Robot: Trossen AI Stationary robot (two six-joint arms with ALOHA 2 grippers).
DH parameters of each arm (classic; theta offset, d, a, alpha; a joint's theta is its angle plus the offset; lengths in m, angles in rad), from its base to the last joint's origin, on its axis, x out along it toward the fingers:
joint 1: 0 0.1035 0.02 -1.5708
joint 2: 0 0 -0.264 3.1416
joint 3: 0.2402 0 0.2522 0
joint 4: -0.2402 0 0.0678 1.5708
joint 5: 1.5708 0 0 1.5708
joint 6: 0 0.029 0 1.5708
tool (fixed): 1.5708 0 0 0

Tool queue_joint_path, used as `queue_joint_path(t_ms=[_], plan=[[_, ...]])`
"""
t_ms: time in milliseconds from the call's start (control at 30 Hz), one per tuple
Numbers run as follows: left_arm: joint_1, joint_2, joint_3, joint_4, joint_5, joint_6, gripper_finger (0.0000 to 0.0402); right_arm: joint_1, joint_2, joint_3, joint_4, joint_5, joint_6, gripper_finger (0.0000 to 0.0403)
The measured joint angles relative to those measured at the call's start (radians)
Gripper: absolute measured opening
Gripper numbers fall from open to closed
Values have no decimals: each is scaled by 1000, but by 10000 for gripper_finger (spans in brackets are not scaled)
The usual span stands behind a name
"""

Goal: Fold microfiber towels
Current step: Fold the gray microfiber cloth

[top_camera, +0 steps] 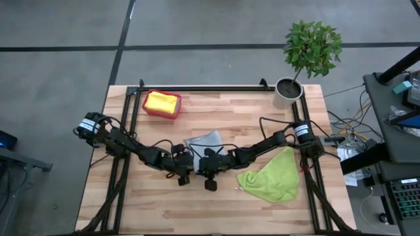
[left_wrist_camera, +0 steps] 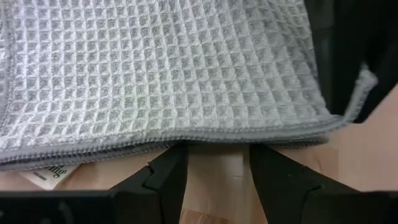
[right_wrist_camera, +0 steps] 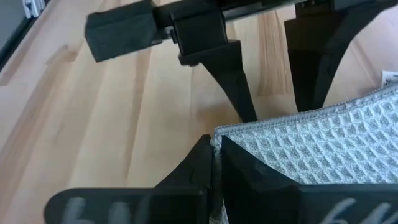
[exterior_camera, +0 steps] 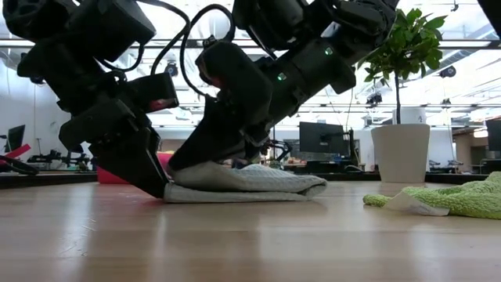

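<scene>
Robotics lab: monitors (exterior_camera: 321,141), benches, concrete floor (top_camera: 59,65) behind.

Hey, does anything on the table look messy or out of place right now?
Only the lime green towel: it lies crumpled in a loose heap near the right arm's base, not yet folded. The grey towel lies folded at the centre, and the yellow towel sits in the red bin.

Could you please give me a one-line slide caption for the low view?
Both arms bend over the folded grey towel: the right end effector shut on its edge, the left end effector open beside it.
</scene>
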State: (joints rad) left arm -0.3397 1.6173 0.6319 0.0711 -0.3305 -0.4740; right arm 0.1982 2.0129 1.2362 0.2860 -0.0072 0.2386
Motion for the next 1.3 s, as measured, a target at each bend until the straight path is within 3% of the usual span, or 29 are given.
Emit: queue_joint_path(t_ms=[167, 500, 733, 1033, 1300], plan=[[0, 0, 0, 0, 1, 0, 157, 0, 1, 0, 1, 4, -2, 24], [0, -35, 4, -40, 41, -2, 157, -1, -46, -2, -42, 3, -36, 117], [0, -121, 5, -142, 43, 0, 157, -17, -139, -2, -138, 3, -96, 157], [16, -192, -1, -259, -23, 11, 157, -134, -166, -1, -191, 6, -127, 173], [20, -191, 4, -159, -27, 21, 157, -224, -204, 0, -415, 8, -13, 166]])
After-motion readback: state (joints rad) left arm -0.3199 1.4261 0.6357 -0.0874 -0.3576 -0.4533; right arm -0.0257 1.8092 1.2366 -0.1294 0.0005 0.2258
